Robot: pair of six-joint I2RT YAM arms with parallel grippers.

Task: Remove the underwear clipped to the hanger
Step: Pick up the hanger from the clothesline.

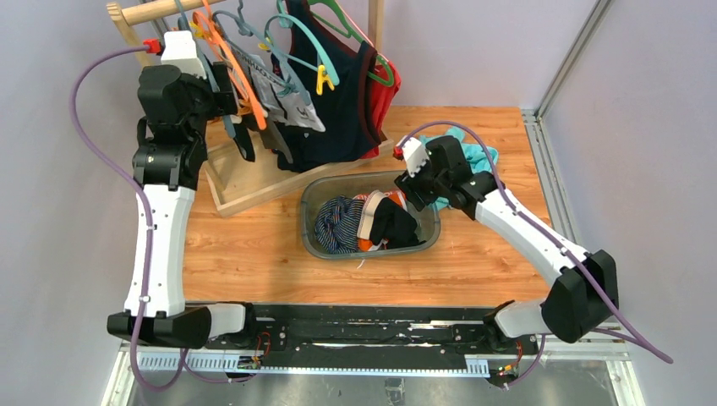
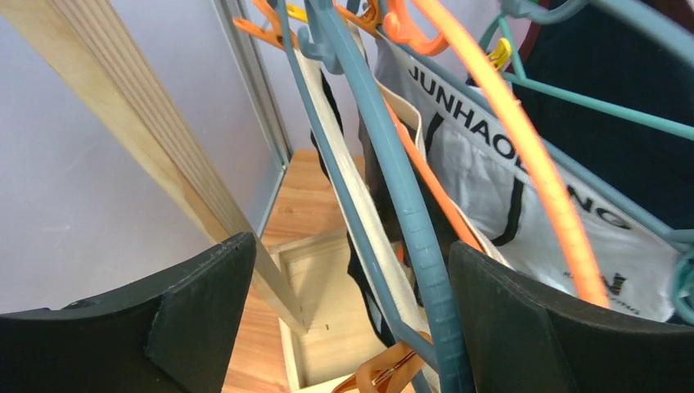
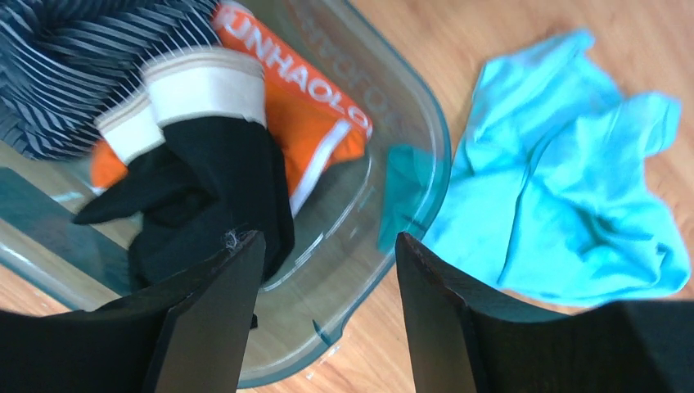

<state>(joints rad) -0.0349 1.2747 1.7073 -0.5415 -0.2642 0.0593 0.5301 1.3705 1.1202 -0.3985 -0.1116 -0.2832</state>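
On the rack, white-grey underwear (image 1: 292, 106) with black lettering (image 2: 491, 180) and a dark pair with a beige waistband (image 2: 352, 196) hang clipped to hangers. My left gripper (image 1: 235, 106) is raised among them and open (image 2: 352, 278). A blue-grey hanger arm (image 2: 409, 221) and the beige waistband pass between its fingers, close to the right one, and nothing is clamped. An orange hanger (image 2: 524, 155) crosses the white-grey pair. My right gripper (image 1: 396, 199) stands open and empty (image 3: 327, 270) over the right rim of the clear bin (image 3: 360, 327).
The bin (image 1: 309, 222) holds a black pair with a beige waistband (image 3: 205, 164), an orange pair (image 3: 319, 123) and striped cloth (image 3: 90, 57). A teal cloth (image 3: 565, 188) lies right of it. A navy tank top (image 1: 338, 118) hangs on the wooden rack (image 1: 245, 186).
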